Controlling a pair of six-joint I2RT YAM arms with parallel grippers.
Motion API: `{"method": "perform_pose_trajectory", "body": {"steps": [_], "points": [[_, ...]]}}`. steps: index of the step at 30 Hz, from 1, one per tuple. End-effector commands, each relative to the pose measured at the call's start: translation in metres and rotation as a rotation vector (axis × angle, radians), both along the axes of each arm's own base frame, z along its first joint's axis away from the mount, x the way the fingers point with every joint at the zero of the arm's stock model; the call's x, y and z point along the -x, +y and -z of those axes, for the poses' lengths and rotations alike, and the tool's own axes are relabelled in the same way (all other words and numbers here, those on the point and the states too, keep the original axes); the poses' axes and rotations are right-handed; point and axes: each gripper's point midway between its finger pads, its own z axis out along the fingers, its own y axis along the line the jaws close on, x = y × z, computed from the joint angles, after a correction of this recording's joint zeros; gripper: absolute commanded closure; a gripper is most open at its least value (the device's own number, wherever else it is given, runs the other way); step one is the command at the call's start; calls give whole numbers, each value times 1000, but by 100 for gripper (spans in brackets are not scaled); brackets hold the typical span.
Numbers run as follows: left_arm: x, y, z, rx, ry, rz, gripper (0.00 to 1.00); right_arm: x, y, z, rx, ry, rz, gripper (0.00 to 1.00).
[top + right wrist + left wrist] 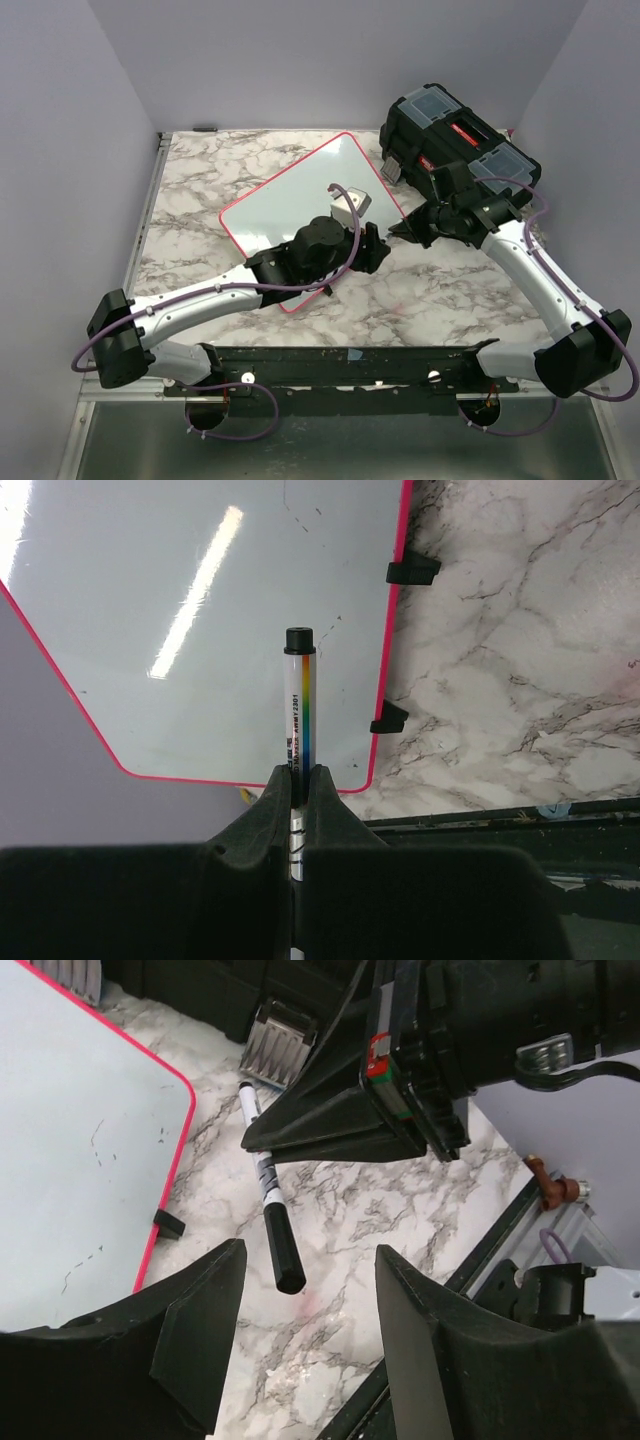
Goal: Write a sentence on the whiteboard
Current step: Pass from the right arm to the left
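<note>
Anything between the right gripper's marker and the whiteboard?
Yes: the left arm overhangs the whiteboard's near-right edge, left gripper open beside the marker. The right gripper is shut on the marker; its black cap looks still on.

Robot lab test cell: plain lilac partition walls (70,150) box in a marble-print table (200,170) (black mounting rail (350,362) along its near edge).

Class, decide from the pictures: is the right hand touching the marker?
Touching. In the right wrist view the right hand clamps the marker, with a finger pressed against each side of its barrel and no gap.
</note>
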Motion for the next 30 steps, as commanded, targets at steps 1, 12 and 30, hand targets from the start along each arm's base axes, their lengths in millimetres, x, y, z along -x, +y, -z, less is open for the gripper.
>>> {"method": "perform_pose_trajectory", "body": {"steps": [1, 12, 30], "points": [[-4, 1, 7, -51, 16, -55, 47, 5, 2, -2, -6, 28, 2, 99], [-6, -10, 17, -117, -2, -75, 53, 7, 2, 1, -9, 39, -2, 99], [-7, -18, 16, -97, -14, -64, 89, 8, 6, 1, -26, 42, -17, 99]]}}
